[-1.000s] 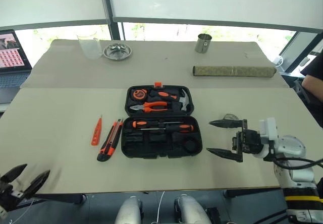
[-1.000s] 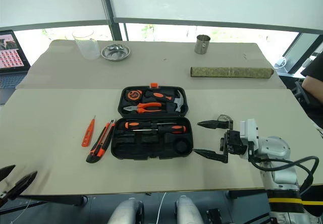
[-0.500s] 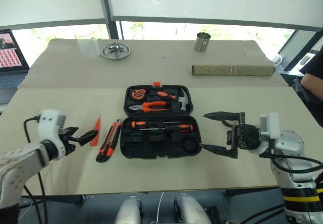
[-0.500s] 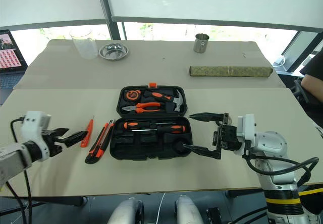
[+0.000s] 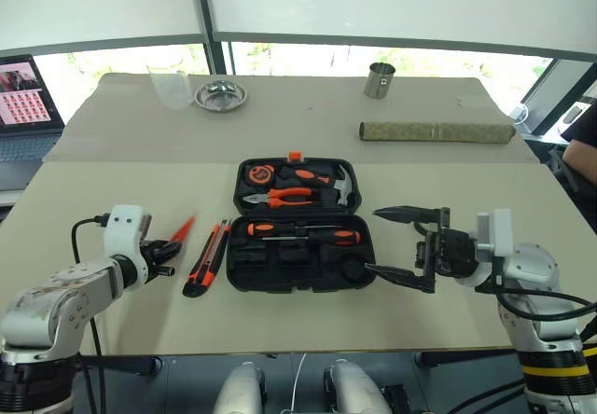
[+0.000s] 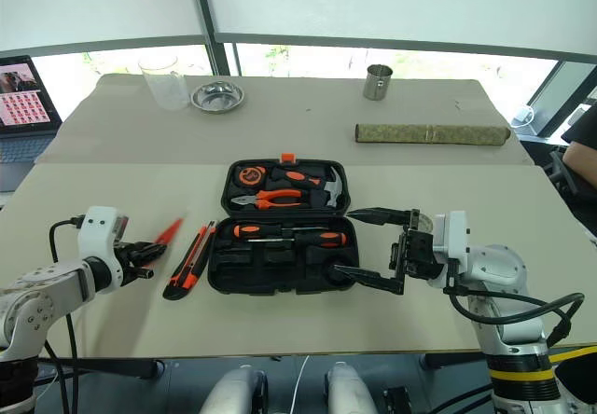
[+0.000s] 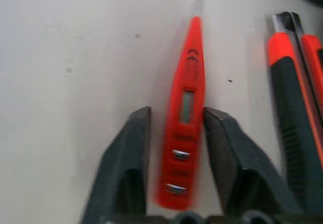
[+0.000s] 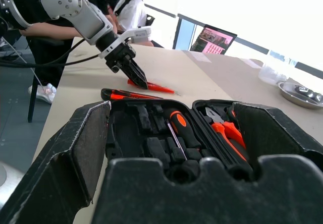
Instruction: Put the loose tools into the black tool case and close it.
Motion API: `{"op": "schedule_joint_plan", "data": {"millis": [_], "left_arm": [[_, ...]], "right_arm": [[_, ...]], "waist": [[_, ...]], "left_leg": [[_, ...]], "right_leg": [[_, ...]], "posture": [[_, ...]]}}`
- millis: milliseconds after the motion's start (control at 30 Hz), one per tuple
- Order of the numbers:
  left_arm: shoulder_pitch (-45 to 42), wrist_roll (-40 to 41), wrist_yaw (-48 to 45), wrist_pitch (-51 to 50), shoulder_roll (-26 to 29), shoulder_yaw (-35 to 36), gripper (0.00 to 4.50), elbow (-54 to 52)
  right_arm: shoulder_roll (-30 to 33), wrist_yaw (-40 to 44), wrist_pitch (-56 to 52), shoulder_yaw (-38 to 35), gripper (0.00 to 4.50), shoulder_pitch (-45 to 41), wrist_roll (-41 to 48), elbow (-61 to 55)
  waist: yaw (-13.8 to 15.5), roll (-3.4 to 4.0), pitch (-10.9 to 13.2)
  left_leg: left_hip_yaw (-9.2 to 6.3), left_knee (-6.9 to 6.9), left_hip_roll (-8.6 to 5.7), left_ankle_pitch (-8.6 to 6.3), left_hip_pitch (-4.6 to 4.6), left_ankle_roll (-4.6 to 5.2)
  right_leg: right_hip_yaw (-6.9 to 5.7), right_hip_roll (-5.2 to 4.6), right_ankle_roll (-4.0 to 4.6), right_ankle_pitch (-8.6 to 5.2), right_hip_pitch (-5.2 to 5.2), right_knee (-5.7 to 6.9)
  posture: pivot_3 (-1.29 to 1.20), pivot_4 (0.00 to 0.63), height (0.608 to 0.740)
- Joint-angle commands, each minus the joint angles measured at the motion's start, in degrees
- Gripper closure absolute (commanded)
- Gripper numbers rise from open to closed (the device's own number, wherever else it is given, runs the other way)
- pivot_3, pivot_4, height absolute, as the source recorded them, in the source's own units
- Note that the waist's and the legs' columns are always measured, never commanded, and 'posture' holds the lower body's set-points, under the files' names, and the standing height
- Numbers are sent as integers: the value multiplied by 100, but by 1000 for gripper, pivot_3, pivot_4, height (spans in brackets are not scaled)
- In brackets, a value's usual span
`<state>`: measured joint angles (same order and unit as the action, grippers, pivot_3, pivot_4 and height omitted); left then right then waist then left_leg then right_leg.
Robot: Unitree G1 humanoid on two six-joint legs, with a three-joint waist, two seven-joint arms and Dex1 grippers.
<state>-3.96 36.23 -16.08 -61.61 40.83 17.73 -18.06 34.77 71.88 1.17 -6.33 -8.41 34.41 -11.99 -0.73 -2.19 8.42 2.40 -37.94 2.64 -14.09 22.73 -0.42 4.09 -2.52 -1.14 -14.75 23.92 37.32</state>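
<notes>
Black tool case point(image 5: 300, 237) lies open on the bench point(image 5: 448, 181), beside the right pincer point(image 5: 401, 243), which is spread wide and empty. Left pincer point(image 7: 174, 133) is nearer the tester screwdriver point(image 7: 185, 103): fingers point(image 7: 132, 148) straddle its handle, nearly pinching, its long axis running straight ahead between them.

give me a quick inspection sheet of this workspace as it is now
surface: beige table, two boards butted together
job's things: black tool case open flat, screwdrivers inside; tester screwdriver and utility knife loose beside it
clutter: clear cup, metal dish, steel mug, rolled mat
grippers: left gripper fingers closing either side of the tester; right gripper open beside the case
cables: black cable on left arm
surroundings: laptop, seated person
</notes>
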Motion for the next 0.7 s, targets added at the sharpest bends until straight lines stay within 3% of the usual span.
{"op": "schedule_joint_plan", "data": {"millis": [33,167,333,400,500,700], "left_arm": [[297,-160,-246,245,-68,-70,4043,87],[299,-225,-986,847,401,389,4043,443],[-105,94,-4168,2694,1263,176,4043,569],[-471,10,-5154,3136,1555,-338,4043,509],[-1280,-622,-5893,3490,1789,-1523,4043,467],[-2871,-1879,-5507,2652,1269,-3422,4043,625]], "right_arm": [[91,-24,65,-187,0,67,92,-270],[167,-64,42,-290,0,151,129,-325],[383,-51,-47,-538,0,327,163,-325],[475,-48,-57,-640,0,499,141,-328],[539,-110,-31,-681,0,667,60,-367],[527,-418,-196,-647,0,800,80,-724]], "waist": [[-3,3,-2],[-13,3,-2],[12,-5,4],[87,-5,5],[151,-3,4],[83,-3,5]], "left_leg": [[0,0,0,0,0,0],[2,0,2,0,0,0],[38,0,2,8,16,-13],[46,-1,0,14,23,-23],[52,-3,-3,14,21,-22],[41,-19,-2,14,39,-19]], "right_leg": [[1,0,0,0,0,0],[1,3,0,0,2,1],[-8,7,2,-1,17,1],[-14,2,1,-1,15,-8],[-12,2,-4,1,4,-19],[-1,21,-9,2,15,-11]], "posture": [[0,150,740],[0,150,740],[0,150,740],[0,150,740],[0,150,740],[0,150,740]]}}
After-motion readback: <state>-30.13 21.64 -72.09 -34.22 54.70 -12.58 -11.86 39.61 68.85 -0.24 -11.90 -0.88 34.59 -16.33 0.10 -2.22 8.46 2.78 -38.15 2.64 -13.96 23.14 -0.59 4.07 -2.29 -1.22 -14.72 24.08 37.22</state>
